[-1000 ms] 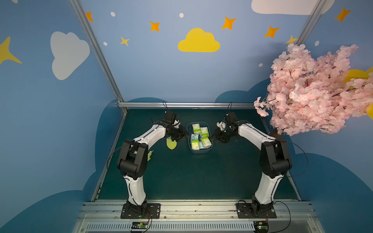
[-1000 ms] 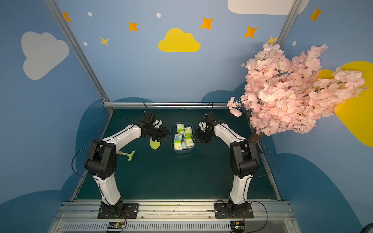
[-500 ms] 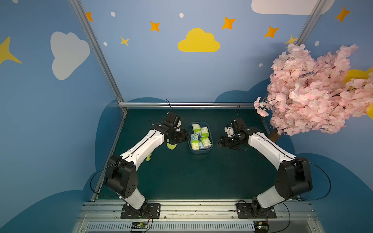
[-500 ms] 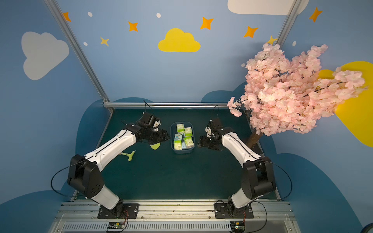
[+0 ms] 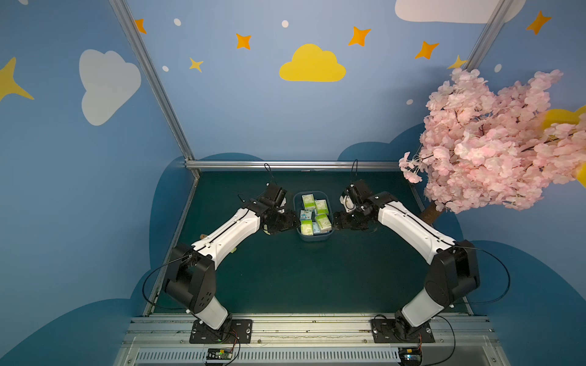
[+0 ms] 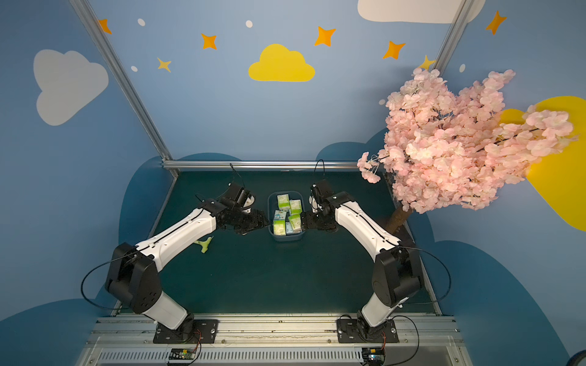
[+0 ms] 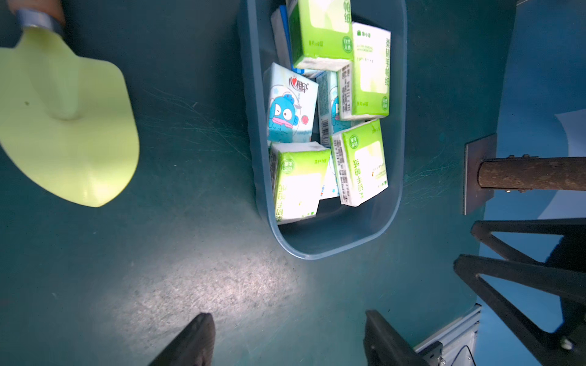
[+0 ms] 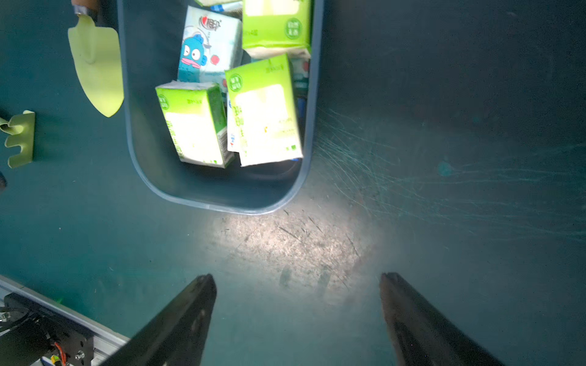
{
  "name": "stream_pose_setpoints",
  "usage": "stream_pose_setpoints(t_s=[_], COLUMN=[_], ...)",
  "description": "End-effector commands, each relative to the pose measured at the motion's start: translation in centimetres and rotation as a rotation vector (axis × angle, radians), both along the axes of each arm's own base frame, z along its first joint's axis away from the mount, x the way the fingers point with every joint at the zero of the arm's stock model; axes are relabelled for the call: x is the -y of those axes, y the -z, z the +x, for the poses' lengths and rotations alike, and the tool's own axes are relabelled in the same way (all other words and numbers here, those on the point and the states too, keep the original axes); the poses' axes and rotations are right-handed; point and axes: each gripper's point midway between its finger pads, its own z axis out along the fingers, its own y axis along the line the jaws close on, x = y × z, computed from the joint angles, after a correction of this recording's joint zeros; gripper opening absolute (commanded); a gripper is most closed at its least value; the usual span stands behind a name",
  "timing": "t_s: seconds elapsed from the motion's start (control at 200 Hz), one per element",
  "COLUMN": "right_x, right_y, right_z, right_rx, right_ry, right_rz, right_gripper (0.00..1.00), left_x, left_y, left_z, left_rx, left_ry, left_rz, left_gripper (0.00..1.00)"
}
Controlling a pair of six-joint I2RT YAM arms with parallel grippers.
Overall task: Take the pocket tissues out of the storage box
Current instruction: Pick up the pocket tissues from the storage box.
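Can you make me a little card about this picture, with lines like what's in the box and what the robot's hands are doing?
Box: blue-grey storage box on the dark green table
Inside: pocket tissues, green packs and blue cartoon packs, piled loosely
Taken out: none seen on the table
Left gripper: open, empty, beside the box
Right gripper: open, empty, on the box's other side
Nearby: yellow-green trowel lying outside the box
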Motion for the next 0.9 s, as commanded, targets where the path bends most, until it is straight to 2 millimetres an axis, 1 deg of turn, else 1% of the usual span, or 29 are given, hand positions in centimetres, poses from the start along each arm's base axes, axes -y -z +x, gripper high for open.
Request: stream_pose_setpoints(t_s=[0.0,0.125,0.2,0.315,0.421,0.526,0.626,0.896], right_x=[-0.9,-2.5,-3.1,-3.7,-4.2,-4.8,-5.1,-5.8], right_y=[0.7,1.2,2.0,3.1,3.9,4.4,4.8,6.1], right_z=[0.2,1.3,2.0,2.9,3.5,4.0,4.4,5.3], right_rx=[-0.029,-0.038,-0.052,-0.070,-0.083,-0.092,-0.094,-0.110], right_ry=[-0.044,-0.082,-0.093,-0.104,-0.109,-0.120,-0.129,-0.132], right_rz=[-0.078,-0.120,-0.142,-0.165,-0.169,-0.168,-0.180,-0.201], right_gripper=[0.88,0.88,0.88,0.85,0.81,0.76,0.74,0.73], left_x=[0.8,0.6,0.4,0.0,-0.3,0.3,1.0,1.5], left_y=[0.7,1.4,1.6,2.0,2.3,2.5,2.8,4.4], left_z=[0.1,0.7,1.1,2.0,2.9,3.7,4.3,6.1], left_rx=[-0.044,-0.070,-0.086,-0.102,-0.117,-0.134,-0.147,-0.176], left_ry=[-0.008,-0.025,-0.029,-0.039,-0.042,-0.013,0.020,0.027], left_rz=[-0.079,-0.137,-0.172,-0.215,-0.248,-0.283,-0.294,-0.282], left_gripper=[0.76,0.75,0.74,0.70,0.68,0.65,0.64,0.62])
